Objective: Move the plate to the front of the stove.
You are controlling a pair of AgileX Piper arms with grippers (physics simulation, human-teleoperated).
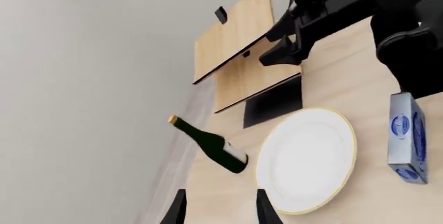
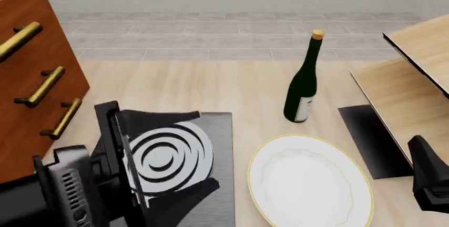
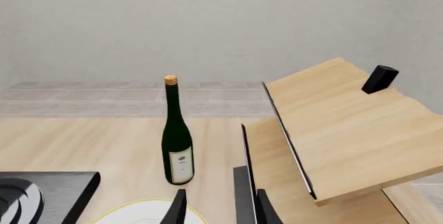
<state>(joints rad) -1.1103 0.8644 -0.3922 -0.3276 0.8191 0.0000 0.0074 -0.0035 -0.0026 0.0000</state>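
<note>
White plate (image 2: 308, 185): round, gold-rimmed, seemingly flat, right of stove (image 2: 210, 148).

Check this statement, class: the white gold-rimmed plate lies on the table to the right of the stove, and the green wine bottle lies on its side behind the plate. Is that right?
Not quite. The wine bottle stands upright, cork on top, as the front view shows. The rest holds: the plate lies on the table right of the stove, with the bottle behind it.

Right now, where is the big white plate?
In the front view the plate lies flat on the table, right of the stove and just nearer than the green bottle.
</note>
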